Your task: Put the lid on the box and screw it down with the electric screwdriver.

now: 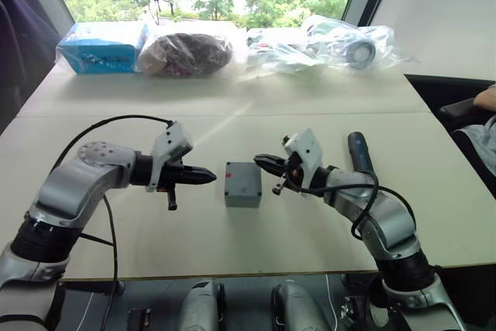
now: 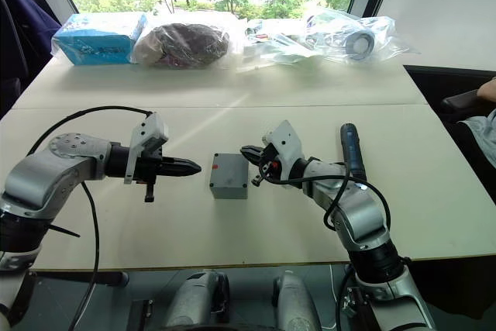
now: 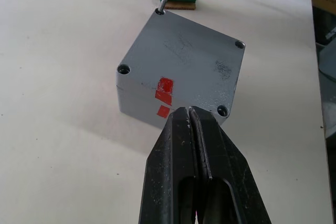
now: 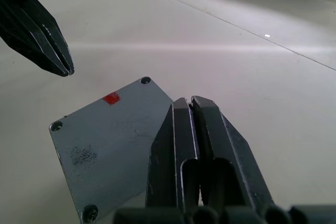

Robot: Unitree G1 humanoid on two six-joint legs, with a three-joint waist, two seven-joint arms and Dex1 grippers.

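Silver arms, black claws

Both arms have rounded silver-grey shells with black joints; the left shoulder cap is dotted with small screws. A white camera block sits on each wrist, and loose black cables loop along both arms. The left claw (image 1: pixel 208 177) and right claw (image 1: pixel 261 162) are each two tapered, glossy black fingers, scuffed along their inner edges.

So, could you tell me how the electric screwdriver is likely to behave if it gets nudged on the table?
The electric screwdriver is a smooth round cylinder lying flat on the table, so it would probably roll sideways. It looks rigid, and its slick casing may slip in a two-fingered pinch. Lying down, it can hardly tip.
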